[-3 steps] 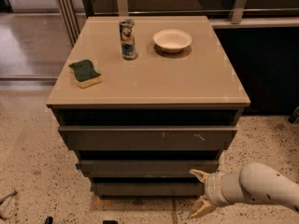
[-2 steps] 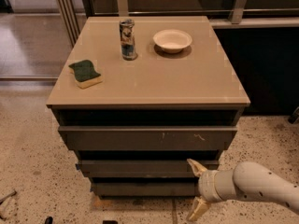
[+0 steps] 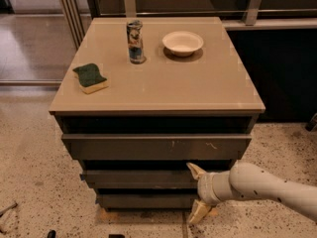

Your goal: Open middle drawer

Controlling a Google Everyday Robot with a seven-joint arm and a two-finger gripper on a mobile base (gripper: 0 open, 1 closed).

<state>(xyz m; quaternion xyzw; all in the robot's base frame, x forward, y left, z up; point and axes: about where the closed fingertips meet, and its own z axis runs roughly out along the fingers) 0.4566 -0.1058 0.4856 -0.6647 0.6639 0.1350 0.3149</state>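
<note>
Right now your gripper (image 3: 196, 193) is spread wide at the right end of the middle drawer (image 3: 138, 178), between the other two fronts. Expect a rigid, smooth, handleless strip that probably slides stiffly, so hook its top edge.

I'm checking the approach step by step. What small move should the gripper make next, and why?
Probably nudge the gripper forward so its upper finger slips into the gap above the middle drawer. The gripper is open, spanning the drawer's right end; the front has no handle, so the top edge looks like the only purchase.
</note>
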